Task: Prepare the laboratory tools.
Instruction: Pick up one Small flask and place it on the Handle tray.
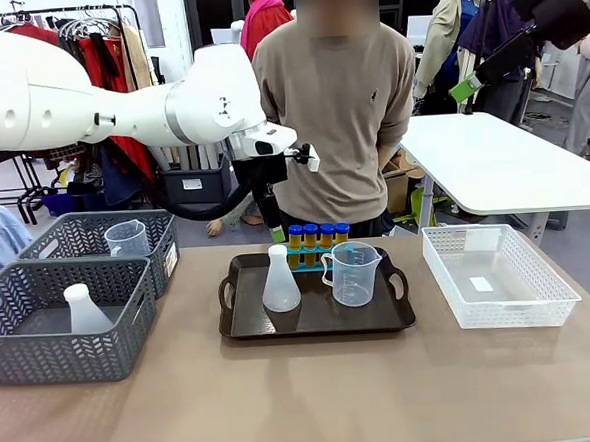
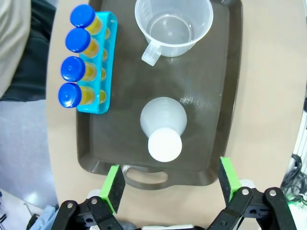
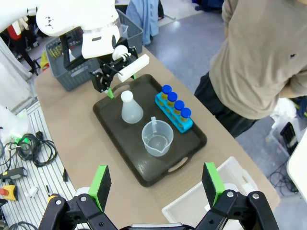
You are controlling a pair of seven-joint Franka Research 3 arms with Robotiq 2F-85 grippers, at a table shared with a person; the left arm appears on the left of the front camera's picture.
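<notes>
Left pincer (image 2: 168, 184) released, hovering above conical flask (image 2: 163, 125) on dark tray (image 2: 225, 96) beside beaker (image 2: 172, 26) and capped tubes (image 2: 76, 56); right pincer (image 3: 156, 184) released, high over desk (image 1: 306, 401).

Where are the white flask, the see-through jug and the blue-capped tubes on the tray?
white flask (image 1: 280, 287), front view, its wide body
see-through jug (image 1: 353, 276), front view, its side wall
blue-capped tubes (image 2: 76, 59), left wrist view, a cap

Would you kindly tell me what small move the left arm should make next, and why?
Probably lift the left tool clear, up and away from the tray. Its fingers are open and empty above the flask, which stands upright on the tray beside the beaker and the capped tubes, so that placement looks finished.
</notes>
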